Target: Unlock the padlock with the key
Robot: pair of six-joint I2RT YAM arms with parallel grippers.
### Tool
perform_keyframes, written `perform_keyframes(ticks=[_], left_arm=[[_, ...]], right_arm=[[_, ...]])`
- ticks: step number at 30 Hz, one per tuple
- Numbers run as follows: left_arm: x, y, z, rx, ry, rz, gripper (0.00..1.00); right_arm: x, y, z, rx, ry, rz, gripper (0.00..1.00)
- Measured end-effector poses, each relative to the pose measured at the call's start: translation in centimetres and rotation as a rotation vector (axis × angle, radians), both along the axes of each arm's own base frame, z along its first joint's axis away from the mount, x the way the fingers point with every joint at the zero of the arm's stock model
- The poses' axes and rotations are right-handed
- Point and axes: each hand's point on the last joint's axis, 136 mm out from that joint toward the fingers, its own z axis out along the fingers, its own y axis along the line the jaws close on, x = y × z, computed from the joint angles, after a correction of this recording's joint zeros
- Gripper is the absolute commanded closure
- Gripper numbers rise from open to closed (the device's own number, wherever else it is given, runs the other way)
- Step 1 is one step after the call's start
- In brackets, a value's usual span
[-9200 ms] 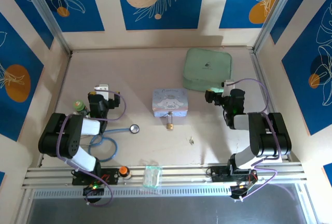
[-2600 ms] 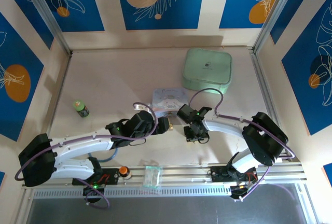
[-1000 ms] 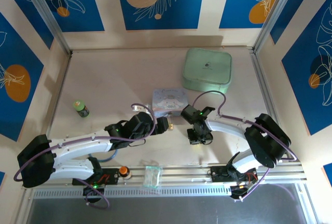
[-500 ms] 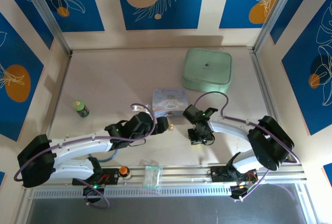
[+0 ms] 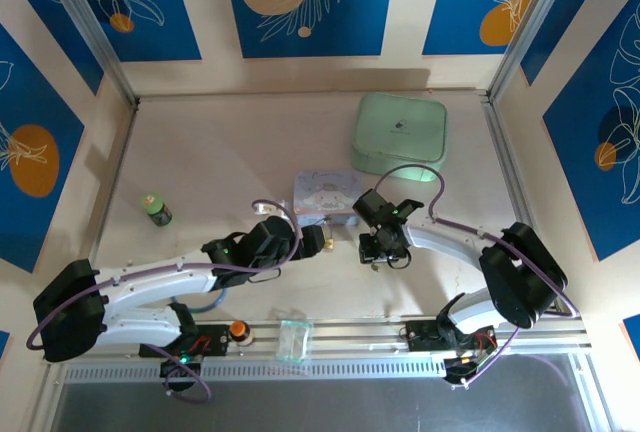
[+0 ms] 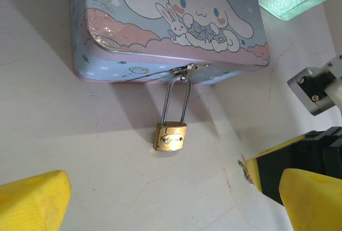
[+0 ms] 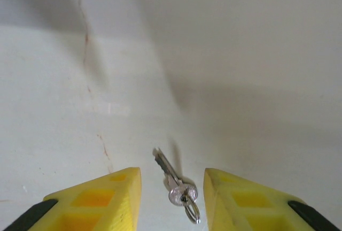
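Padlock (image 6: pixel 170 136) trouble, I judge, begins with the counter (image 6: pixel 80 151): the key (image 7: pixel 180 192) lies flat on it, so closing fingers could skid over it or flick it away. The tin (image 6: pixel 160 33) might also slide once the lock is handled. The left end effector (image 6: pixel 171 204) gapes fully and is empty, with the padlock at its 12 o'clock, hooked through the tin's hasp. The right end effector (image 7: pixel 170 196) is partly open, gripping nothing. The key lies between its fingers, touching neither.
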Motion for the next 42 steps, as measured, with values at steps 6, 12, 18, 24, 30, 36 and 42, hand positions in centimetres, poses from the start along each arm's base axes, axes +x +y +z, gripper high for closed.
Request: perform_keyframes(ticks=[6,12,18,24,30,36,42], left_arm=[[0.1,0.0,0.0,0.001,-0.002,0.003,0.00],[0.1,0.0,0.0,0.001,-0.002,0.003,0.01],[0.1,0.0,0.0,0.001,-0.002,0.003,0.01],[0.0,0.1,-0.1,0.002,-0.001,0.004,0.01],[-0.1,0.4,-0.2,0.001,-0.005,0.007,0.01],[0.0,0.5,0.0,-0.003,-0.010,0.010,0.01],[-0.1,0.8,-0.3,0.002,-0.009,0.022,0.01]], right_arm=[[0.4,0.2,-0.1,0.012,-0.009,0.001,0.66],[0.0,0.1,-0.3,0.008,0.006,0.006,0.67],[-1.3,-0.4,-1.0,-0.044,0.046,0.024,0.69],[-1.7,-0.5,-1.4,-0.068,0.067,0.028,0.72],[-1.7,-0.6,-1.5,-0.092,0.070,0.037,0.77],[-1.8,-0.5,-1.5,-0.152,0.072,0.052,0.79],[-1.9,-0.5,-1.5,-0.164,0.064,0.028,0.81]])
